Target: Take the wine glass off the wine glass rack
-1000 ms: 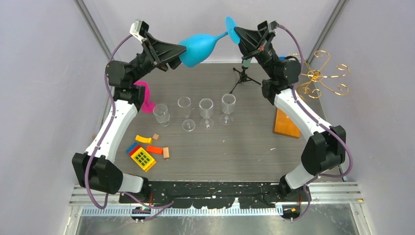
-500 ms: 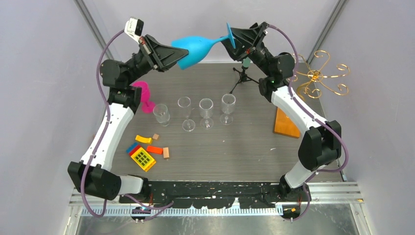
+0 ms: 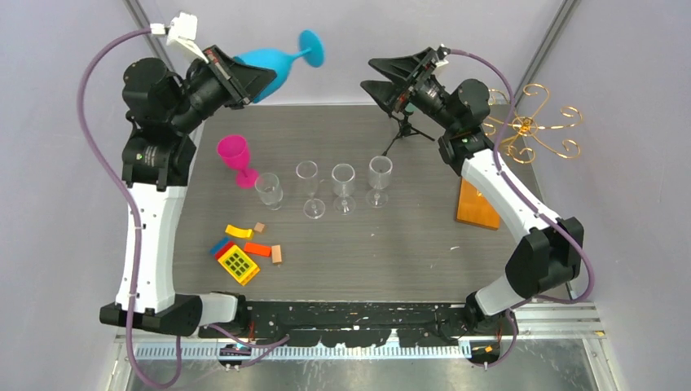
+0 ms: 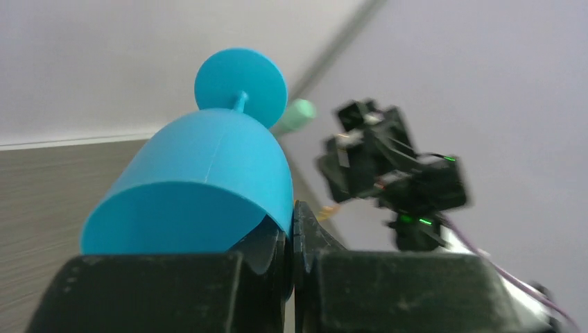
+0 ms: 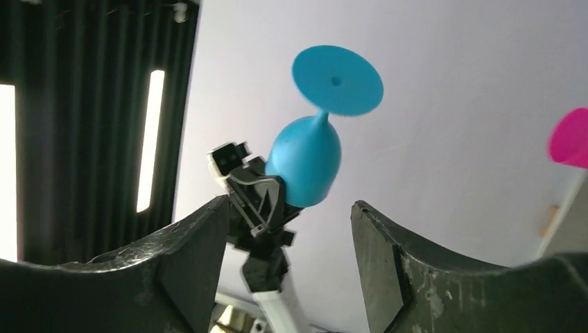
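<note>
Wine glass now clear of the right gripper, carried left.
I read the left gripper pinching its bowl rim, well apart from the wine glass rack; right jaws spread.

The sky-blue wine glass looks like smooth, matt plastic. At the right edge of the grey, matt, wood-grained table, the gold wire wine glass rack gleams like polished metal on its orange-brown wooden base.

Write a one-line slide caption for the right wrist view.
Open right gripper faces the blue wine glass, pinched at its bowl rim by the shut left gripper.
</note>
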Motion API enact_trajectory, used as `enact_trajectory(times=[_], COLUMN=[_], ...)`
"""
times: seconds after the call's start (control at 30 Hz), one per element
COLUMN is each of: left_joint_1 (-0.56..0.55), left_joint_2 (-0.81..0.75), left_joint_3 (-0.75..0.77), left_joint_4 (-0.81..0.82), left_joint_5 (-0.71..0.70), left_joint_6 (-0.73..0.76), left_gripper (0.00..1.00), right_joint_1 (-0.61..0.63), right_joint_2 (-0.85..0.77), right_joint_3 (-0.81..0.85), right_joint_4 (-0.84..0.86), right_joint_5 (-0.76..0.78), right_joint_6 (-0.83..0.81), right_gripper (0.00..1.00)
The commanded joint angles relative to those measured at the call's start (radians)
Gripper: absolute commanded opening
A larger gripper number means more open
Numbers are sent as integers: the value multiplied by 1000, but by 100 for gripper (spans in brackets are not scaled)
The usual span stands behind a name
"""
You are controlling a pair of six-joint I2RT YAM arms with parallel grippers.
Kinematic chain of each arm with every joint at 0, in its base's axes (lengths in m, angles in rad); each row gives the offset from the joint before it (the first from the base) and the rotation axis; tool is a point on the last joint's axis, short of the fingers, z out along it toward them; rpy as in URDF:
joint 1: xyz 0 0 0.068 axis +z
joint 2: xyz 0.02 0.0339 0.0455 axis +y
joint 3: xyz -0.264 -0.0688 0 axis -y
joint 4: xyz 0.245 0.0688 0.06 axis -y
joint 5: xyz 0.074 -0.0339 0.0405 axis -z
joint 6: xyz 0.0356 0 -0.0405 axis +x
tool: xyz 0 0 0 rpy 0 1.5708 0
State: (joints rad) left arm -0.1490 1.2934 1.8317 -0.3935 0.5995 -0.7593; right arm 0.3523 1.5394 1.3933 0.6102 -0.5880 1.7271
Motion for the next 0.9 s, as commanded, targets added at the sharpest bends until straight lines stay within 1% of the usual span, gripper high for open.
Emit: enact_trajectory(times=[0.0, 0.1, 0.17, 0.33, 0.43, 0.53, 0.6, 0.87], left_joint_1=[8, 8, 7, 7, 6, 7, 8, 13], left_joint_2=[-18, -16, 0, 102, 163, 193, 212, 250], left_joint_3=[78, 75, 74, 121, 144, 135, 136, 94], left_joint_4=[-381, -439, -484, -641, -733, -762, -780, -794], left_joint_5=[-430, -564, -615, -637, -721, -817, -852, -888], left_joint_6=[343, 395, 415, 471, 495, 521, 534, 555], left_gripper=[0, 0, 0, 0, 0, 0, 0, 0], right_joint_1=[-6, -6, -6, -3, -3, -3, -3, -3], right_joint_2=[-77, -94, -109, -151, -183, -202, -211, -231], right_joint_3=[28, 54, 73, 97, 94, 92, 94, 95], right_joint_4=[-279, -376, -451, -619, -679, -730, -756, -815], right_joint_5=[68, 102, 127, 190, 219, 231, 237, 231], right_joint_6=[-225, -302, -384, -532, -584, -635, -660, -725], right_gripper=[70, 69, 69, 69, 69, 69, 69, 69])
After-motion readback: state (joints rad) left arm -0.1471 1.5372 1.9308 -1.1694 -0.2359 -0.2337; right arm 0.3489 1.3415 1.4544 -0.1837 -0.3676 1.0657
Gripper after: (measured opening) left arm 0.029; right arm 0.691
